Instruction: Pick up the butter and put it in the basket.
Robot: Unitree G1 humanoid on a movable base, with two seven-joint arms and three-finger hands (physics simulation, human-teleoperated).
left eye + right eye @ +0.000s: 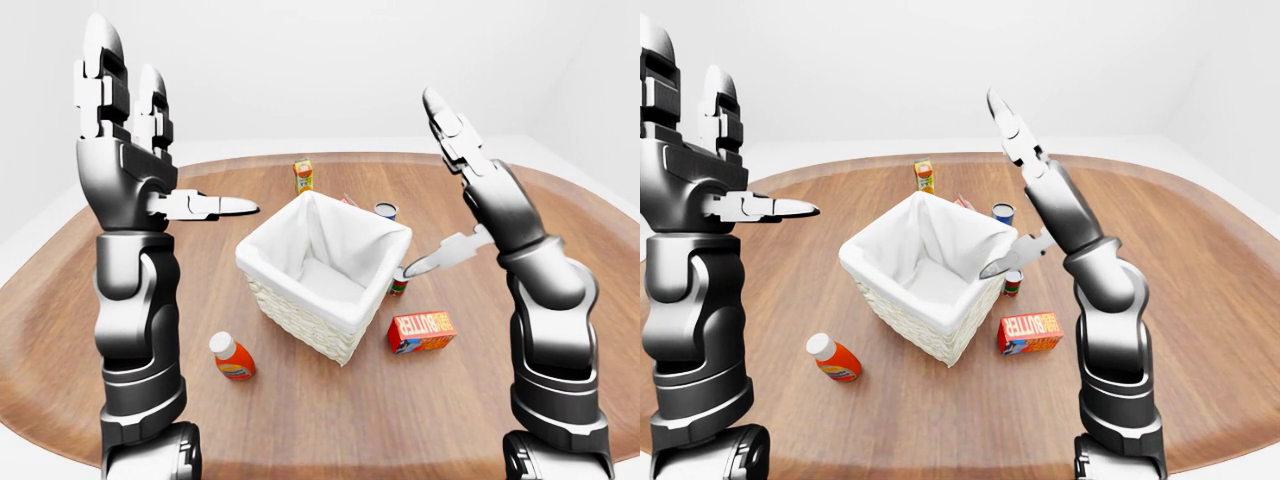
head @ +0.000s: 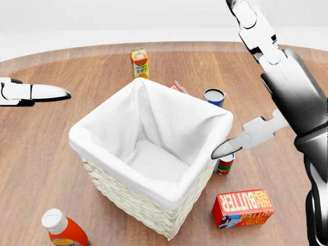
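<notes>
My right hand [image 1: 480,195] is spread wide and holds nothing, its long fingers [image 2: 254,28] pointing up and its thumb [image 2: 246,139] jutting over the 3 o'clock rim of the basket [image 2: 154,189]. My left hand [image 1: 125,150] is raised, just as open and empty, thumb aimed at the basket. The butter [image 2: 244,207], a red box reading BUTTER, lies on the wooden table [image 2: 61,154] at 4 o'clock of the basket, touching nothing. At 12 o'clock stands a carton marked ORANGE JUICE [image 2: 139,62]; two cans sit near 2 and 3 o'clock, their labels unreadable
</notes>
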